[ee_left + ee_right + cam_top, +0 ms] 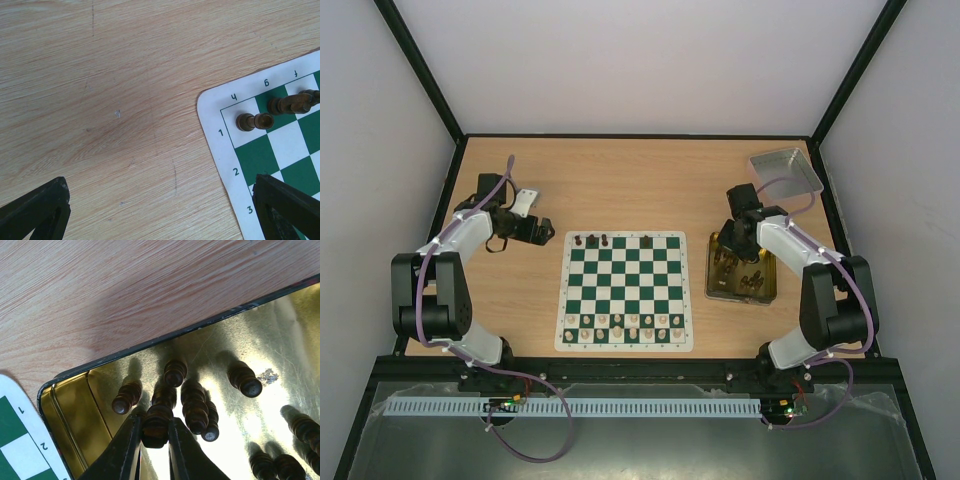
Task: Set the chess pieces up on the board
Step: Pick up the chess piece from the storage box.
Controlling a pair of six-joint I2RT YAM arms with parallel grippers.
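The board (pixel 563 300) lies mid-table, with four dark chess pieces (pixel 592 241) on its far row. In the left wrist view, three of them (pixel 254 121) stand at the board's corner (pixel 220 145). My left gripper (pixel 542 234) hangs open over bare wood just left of that corner, nothing between its fingers (pixel 40 210). My right gripper (pixel 156 427) reaches down into the gold tin (pixel 65 405). It is shut on the top of one upright dark piece (pixel 157 415). Several other dark pieces (pixel 195 407) stand close around it.
Pale cream pieces (pixel 625 325) fill the board's two near rows. The gold tin (pixel 710 285) sits just right of the board. A grey tray (pixel 785 170) rests at the far right corner. Black frame rails edge the table.
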